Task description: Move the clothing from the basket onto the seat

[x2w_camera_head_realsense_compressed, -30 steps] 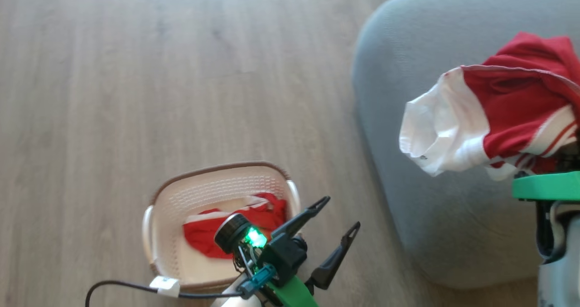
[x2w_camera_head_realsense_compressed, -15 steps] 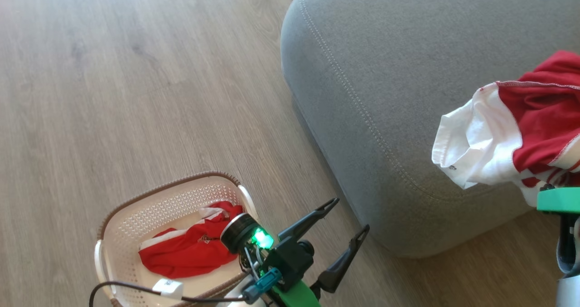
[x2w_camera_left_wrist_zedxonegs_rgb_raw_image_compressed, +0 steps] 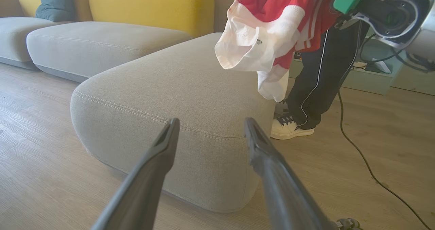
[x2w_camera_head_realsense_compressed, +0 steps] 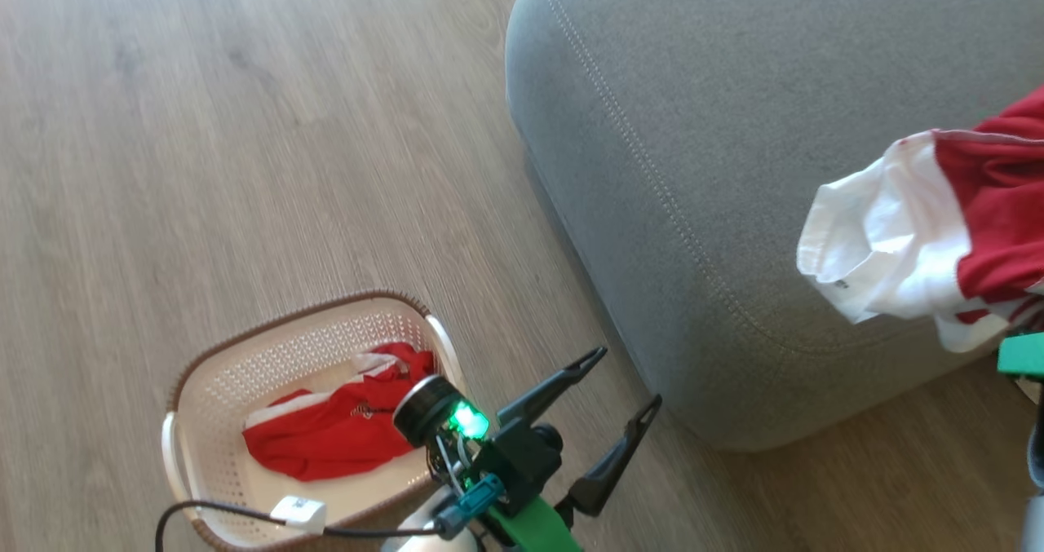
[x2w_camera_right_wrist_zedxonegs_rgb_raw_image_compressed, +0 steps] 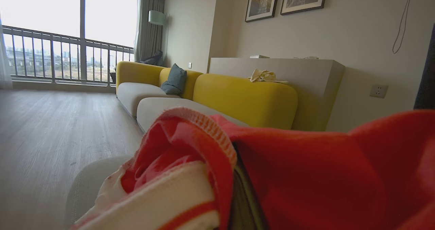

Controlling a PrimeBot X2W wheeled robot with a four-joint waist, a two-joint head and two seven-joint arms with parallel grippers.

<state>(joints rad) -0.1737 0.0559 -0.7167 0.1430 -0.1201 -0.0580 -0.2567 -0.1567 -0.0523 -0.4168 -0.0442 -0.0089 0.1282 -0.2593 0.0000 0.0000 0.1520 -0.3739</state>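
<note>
Left fingers [x2w_camera_head_realsense_compressed: 555,383] spread beside the basket [x2w_camera_head_realsense_compressed: 277,360], which still holds one red garment [x2w_camera_head_realsense_compressed: 326,442]; right fingers (hidden in fabric) pinch the clothing [x2w_camera_head_realsense_compressed: 889,250] above the seat [x2w_camera_head_realsense_compressed: 693,128].

The basket [x2w_camera_head_realsense_compressed: 245,373] stands on the floor [x2w_camera_head_realsense_compressed: 245,128], one garment [x2w_camera_head_realsense_compressed: 326,442] inside it. The seat [x2w_camera_head_realsense_compressed: 693,128] lies to its right. My left claw [x2w_camera_head_realsense_compressed: 626,379] is between them; a second garment [x2w_camera_head_realsense_compressed: 897,242] hangs over the seat.
</note>
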